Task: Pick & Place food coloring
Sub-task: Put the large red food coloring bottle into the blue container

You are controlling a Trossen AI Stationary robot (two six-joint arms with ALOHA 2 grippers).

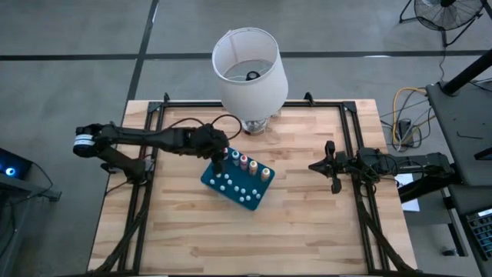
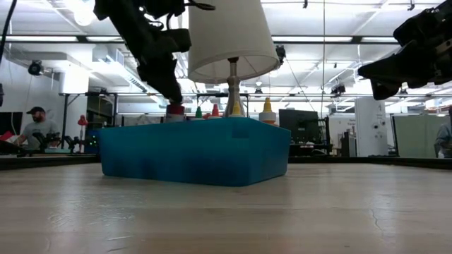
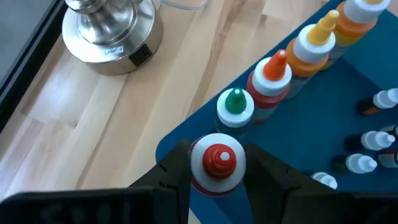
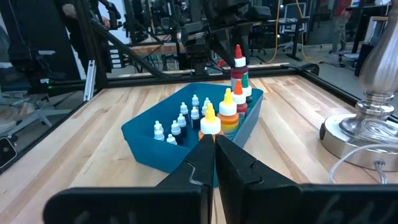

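While over the tray [image 3: 323, 118], the red-capped bottle [image 3: 217, 163] sits between the left tool's [image 3: 217, 177] fingers.

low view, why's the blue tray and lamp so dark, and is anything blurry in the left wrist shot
Low view: bright ceiling lights sit behind the blue tray and lamp, backlighting them. Left wrist view: the red-tipped bottle between the jaws looks soft, the lamp's base sharper.

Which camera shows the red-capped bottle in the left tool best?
The left wrist view: the red-capped bottle sits close up between the left tool's fingers. The right wrist view shows it far off, the low view only part of its body, the high view hardly.
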